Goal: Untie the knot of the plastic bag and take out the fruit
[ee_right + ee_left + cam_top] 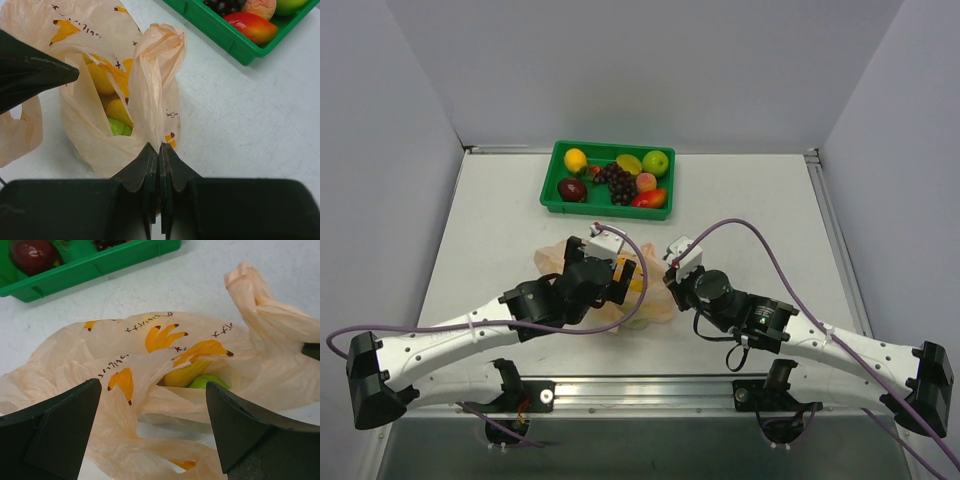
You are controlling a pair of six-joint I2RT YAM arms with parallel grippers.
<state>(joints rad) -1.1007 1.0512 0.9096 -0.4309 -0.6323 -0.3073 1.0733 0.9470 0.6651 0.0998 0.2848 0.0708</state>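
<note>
The right tool (160, 149) is pinched fully shut on a fold of the thin translucent peach-orange plastic bag with banana prints (95, 145). It grips at the base of one bunched loop handle (159, 55), which stands up from the grip. That hold seems meant to anchor the bag on the white table (240, 125) and pull its mouth wide. The left tool (154, 386) hangs over the bag's other side with its jaws spread as far as they go, holding nothing and with loose plastic and the bag's open mouth below the gap; it is probably poised to reach in or take a new hold. Through the gaping mouth the small toy fruits show, yellow ones (101, 79) and a green one (120, 128), all inside the bag, which lies between the two arms. The green rectangular plastic tray (605, 211) of other fruit sits well apart, farther back. Whether any twist of the knot remains in the crumpled handle is hard to make out. From above the arms hide most of the bag, and fruits lying deeper in cannot be counted.
</note>
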